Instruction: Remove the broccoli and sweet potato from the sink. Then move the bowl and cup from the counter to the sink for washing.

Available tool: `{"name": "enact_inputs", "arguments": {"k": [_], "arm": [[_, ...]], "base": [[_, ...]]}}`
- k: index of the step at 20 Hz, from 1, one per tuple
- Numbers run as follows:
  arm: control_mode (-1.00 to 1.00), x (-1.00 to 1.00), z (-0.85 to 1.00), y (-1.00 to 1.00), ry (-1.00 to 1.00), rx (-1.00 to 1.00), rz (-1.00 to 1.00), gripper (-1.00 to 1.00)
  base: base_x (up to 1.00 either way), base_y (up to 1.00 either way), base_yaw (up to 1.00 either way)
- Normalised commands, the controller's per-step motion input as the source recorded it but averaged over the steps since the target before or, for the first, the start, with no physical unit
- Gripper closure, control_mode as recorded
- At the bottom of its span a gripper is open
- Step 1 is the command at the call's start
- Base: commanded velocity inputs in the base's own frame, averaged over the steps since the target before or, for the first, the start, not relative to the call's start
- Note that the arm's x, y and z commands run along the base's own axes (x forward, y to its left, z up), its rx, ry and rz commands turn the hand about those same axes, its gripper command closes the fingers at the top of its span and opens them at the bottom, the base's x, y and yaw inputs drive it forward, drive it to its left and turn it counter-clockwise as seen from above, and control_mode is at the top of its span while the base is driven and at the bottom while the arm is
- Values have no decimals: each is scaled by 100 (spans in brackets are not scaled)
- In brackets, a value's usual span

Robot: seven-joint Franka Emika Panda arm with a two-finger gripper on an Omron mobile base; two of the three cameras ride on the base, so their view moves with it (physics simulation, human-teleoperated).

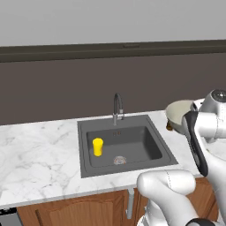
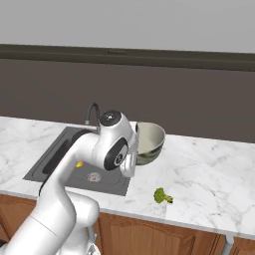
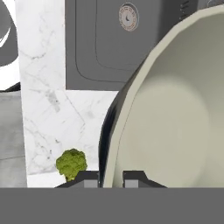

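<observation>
The small bright yellow cylindrical cup (image 1: 97,146) is stood upright inside the square dark grey sink (image 1: 150,145), left of its drain. The wide grey-green bowl (image 2: 152,142) is held tilted above the white marble counter (image 2: 209,169) right of the sink, its rim pinched by the nearly closed gripper (image 3: 111,178). The lumpy green broccoli (image 2: 161,195) is seen on the counter's near edge. The bowl is partly hidden by the arm.

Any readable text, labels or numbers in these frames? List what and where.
None readable.
The sink drain carries a faint mark, too small and blurred to read.
The bowl, cup, broccoli and counter bear no lettering.
</observation>
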Motion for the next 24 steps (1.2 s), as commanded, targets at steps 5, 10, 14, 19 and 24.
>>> {"name": "enact_inputs", "arguments": {"k": [5, 10, 14, 19, 24], "arm": [[-100, -2, 0, 25, 8, 1, 6, 100], [-100, -2, 0, 26, 4, 6, 6, 100], [-100, 0, 0, 25, 1, 8, 5, 100], [-100, -1, 0, 24, 1, 7, 5, 100], [-100, 0, 0, 27, 3, 4, 4, 100]], "base": [[0, 0, 0], [0, 0, 0], [0, 0, 0], [0, 0, 0], [0, 0, 0]]}}
